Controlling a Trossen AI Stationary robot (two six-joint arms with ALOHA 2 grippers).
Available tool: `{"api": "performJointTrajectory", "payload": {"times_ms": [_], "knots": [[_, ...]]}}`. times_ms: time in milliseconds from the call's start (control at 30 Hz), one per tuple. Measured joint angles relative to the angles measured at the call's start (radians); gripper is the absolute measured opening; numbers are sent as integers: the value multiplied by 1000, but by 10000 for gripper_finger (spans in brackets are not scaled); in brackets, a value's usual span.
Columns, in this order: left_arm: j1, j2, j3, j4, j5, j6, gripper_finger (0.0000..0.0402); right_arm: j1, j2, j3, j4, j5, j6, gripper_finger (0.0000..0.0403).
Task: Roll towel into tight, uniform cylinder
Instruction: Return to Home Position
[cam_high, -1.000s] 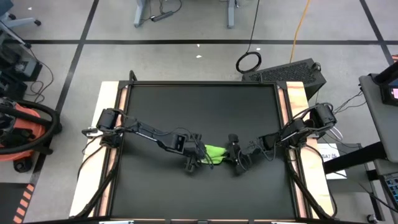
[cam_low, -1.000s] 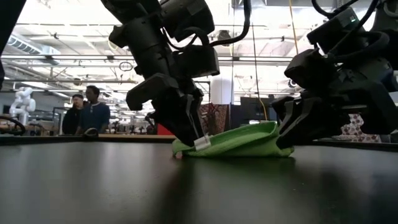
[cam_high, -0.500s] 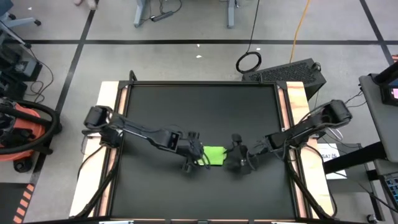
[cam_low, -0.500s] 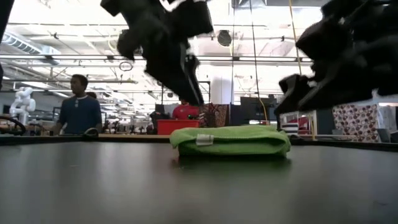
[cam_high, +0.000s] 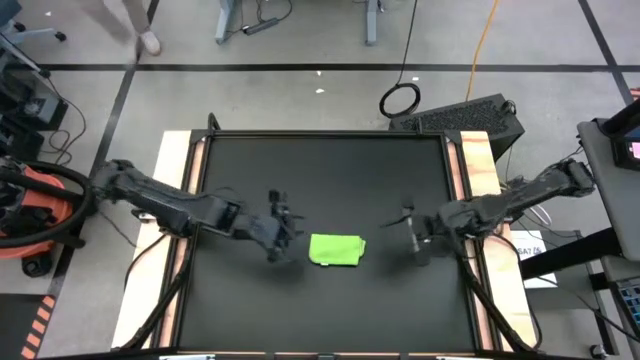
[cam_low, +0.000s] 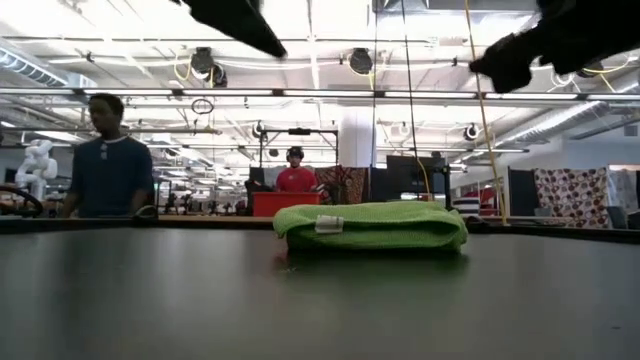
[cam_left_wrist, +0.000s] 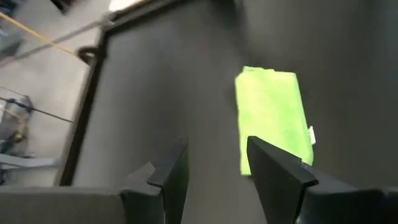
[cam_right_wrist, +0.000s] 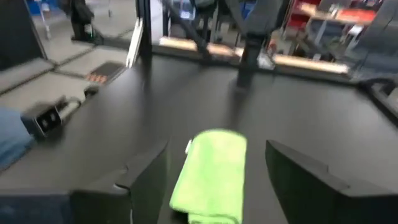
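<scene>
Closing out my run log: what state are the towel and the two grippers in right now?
towel: rolled into a short, slightly flattened bundle, lying free on the black mat, held by nothing.
left gripper: jaws open, empty, raised clear of the towel.
right gripper: jaws open, empty, raised clear of the towel.

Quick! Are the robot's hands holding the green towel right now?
Left gripper: jaws open, holding nothing.
Right gripper: jaws open, holding nothing; the towel lies free between them.
</scene>
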Motion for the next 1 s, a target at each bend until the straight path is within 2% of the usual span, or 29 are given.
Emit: {"api": "performJointTrajectory", "payload": {"times_ms": [200,500,767,967,1000], "knots": [[-70,-245,-233,125,-108,-57,167,4,-270,1,-218,46,-12,231],[-164,-563,-665,474,-204,-152,167,4,-590,-18,-460,49,29,200],[-206,-709,-913,739,-269,-152,167,4,-770,-131,-388,100,36,191],[-206,-755,-1087,985,-299,-133,167,4,-777,-261,-320,106,55,191],[-205,-761,-1095,985,-314,-129,167,4,-778,-283,-311,103,56,191]]}}
